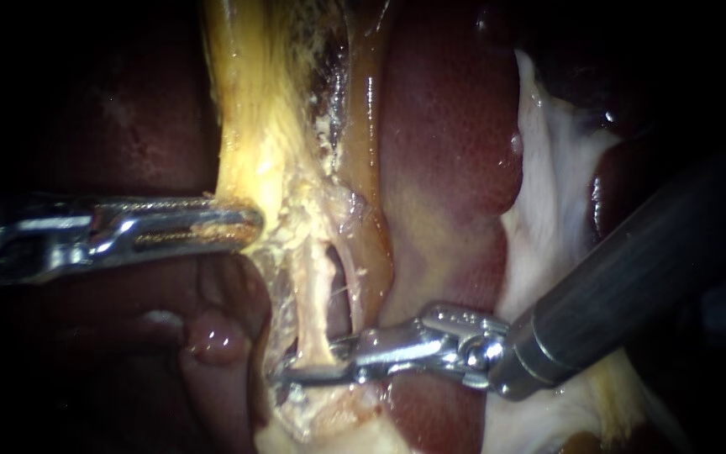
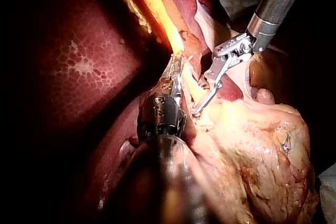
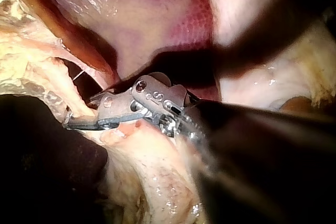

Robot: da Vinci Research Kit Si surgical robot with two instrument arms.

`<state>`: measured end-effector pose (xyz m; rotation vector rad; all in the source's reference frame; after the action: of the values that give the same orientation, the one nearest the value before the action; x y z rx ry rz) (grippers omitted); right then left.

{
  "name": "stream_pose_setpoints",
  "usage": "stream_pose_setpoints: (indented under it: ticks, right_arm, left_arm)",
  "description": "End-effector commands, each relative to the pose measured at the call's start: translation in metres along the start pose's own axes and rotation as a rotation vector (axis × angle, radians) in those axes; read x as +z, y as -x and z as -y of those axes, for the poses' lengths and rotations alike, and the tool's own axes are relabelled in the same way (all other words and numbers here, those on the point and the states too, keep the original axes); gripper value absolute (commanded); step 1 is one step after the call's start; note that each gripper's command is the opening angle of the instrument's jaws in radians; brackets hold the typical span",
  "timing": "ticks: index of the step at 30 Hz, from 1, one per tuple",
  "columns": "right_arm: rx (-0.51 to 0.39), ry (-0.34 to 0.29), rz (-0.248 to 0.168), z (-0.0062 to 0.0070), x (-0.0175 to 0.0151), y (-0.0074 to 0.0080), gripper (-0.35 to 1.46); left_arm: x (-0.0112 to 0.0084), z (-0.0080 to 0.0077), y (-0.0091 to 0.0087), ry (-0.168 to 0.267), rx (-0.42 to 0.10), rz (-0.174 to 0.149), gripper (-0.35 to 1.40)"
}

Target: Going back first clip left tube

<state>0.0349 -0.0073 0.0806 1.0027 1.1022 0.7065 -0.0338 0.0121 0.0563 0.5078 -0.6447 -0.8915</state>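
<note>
**Since the jaws are straddling the left tube, we are planning a straight retreat**

While the right instrument [image 1: 286,372] is sitting low on the left tube [image 1: 317,294], we are reading its jaws as spread by a narrow gap. The pale tube is lying between them, not pinched. We are not making out a clip on the tube from any view, so we are not judging how one is seated.

The left instrument [image 1: 252,225] is coming in from the other side. Its jaws are pressed together on the yellow tissue [image 1: 245,126] and are holding it taut above the tube.

To do the retreat well, we are judging that the right instrument should slide back along its own shaft line, toward the liver [image 1: 447,126]. Its jaws should be open enough to clear the tube without dragging or twisting it. The left instrument's hold should be steady meanwhile, since slack could fold the tube into the jaws.

We are seeing no containers here, only tissue and the two instruments.
</note>
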Motion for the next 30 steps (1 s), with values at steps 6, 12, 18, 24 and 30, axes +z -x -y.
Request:
stream_pose_setpoints:
  ticks: [6, 12, 18, 24, 30]
  right_arm:
    - [0.009, -0.002, 0.0, 0.0003, -0.0003, -0.0003, 0.25]
    - [-0.063, 0.029, -0.023, 0.0006, -0.0011, -0.0011, 0.56]
    - [-0.196, 0.036, -0.023, 0.0004, -0.0021, -0.0014, 0.59]
    - [-0.301, 0.042, -0.023, 0.0003, -0.004, -0.0018, 0.59]
    - [-0.384, 0.044, -0.025, 0.0009, -0.0067, -0.0028, 0.6]
  left_arm:
    - [0.0, 0.0, 0.0, 0.0, 0.0, 0.0, -0.16]
    - [0.0, 0.0, 0.0, 0.0, 0.0, 0.0, -0.16]
    - [0.0, -0.0001, 0.0, -0.001, 0.001, 0.0, -0.2]
    - [0.0, -0.0003, -0.0001, 0.007, 0.007, 0.002, -0.35]
    - [0.0001, -0.0006, 0.0, 0.01, 0.013, 0.003, -0.35]
